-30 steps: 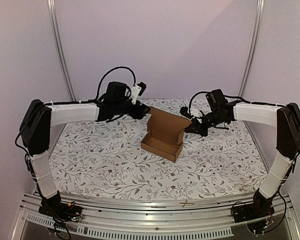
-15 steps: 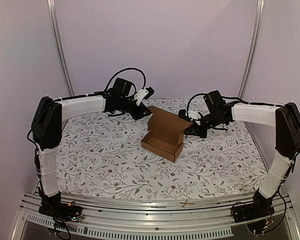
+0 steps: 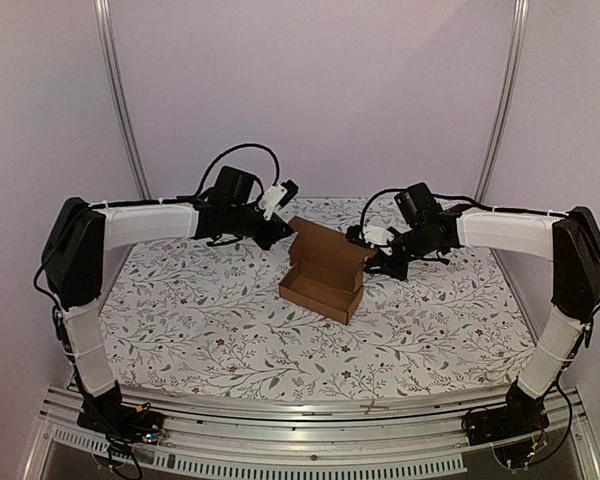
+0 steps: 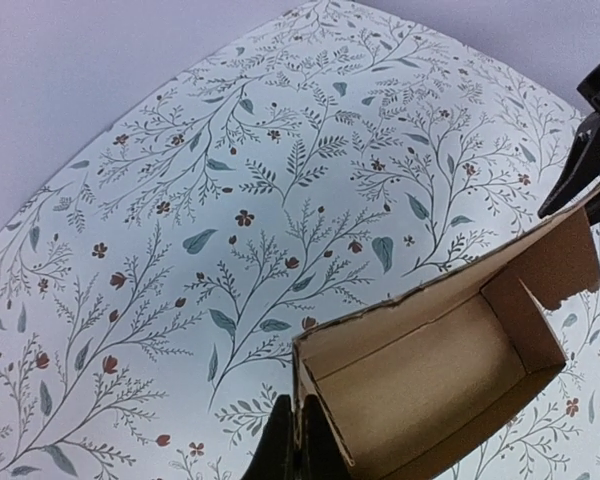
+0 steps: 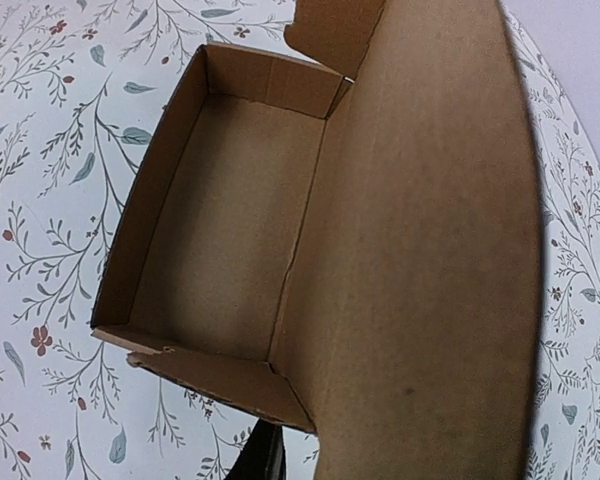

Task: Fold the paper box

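Note:
The paper box is a brown cardboard tray standing open mid-table, its lid upright along the far side. My left gripper is at the box's left end. In the left wrist view its fingers are shut on the thin edge of the raised lid's left end. My right gripper is at the lid's right end. In the right wrist view the lid fills the right half. Only one dark finger shows, below a side flap; the other is hidden.
A floral cloth covers the table. Metal rails run along the near edge by the arm bases. Two upright posts stand at the back corners against a plain wall.
My left gripper has dropped to the lid's left end and shut on its edge. The right gripper has barely moved, and the box is in about the same place.

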You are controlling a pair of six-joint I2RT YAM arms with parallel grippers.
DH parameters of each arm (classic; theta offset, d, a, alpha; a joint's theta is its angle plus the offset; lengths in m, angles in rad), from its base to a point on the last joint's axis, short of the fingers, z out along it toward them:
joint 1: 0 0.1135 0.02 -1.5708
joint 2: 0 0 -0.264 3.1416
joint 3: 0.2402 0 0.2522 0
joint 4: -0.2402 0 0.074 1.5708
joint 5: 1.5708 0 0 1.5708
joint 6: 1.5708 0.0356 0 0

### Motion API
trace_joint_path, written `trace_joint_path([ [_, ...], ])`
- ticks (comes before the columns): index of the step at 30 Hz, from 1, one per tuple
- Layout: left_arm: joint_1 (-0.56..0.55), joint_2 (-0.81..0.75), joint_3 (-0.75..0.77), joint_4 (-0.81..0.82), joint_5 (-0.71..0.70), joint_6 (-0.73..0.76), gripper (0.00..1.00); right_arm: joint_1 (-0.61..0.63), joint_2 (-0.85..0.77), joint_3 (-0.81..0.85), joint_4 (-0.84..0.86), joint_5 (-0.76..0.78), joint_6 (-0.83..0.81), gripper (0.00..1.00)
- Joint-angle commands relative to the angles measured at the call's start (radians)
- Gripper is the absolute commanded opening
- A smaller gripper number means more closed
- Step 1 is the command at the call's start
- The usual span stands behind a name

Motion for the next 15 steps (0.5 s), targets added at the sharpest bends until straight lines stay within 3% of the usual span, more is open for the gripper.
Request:
trace_joint_path([
  [1,-0.054,-0.061,-0.099,0.111,-0.066,-0.087,0.00,0.028,-0.033,-0.006,-0.009,0.064,0.014,0.15],
  [7,-0.089,-0.113,-0.223,0.236,-0.125,-0.165,0.00,0.049,-0.048,-0.018,-0.013,0.079,0.043,0.17],
  [15,-0.117,-0.130,-0.245,0.220,-0.187,-0.278,0.00,0.067,-0.034,-0.007,-0.034,0.081,0.084,0.18],
])
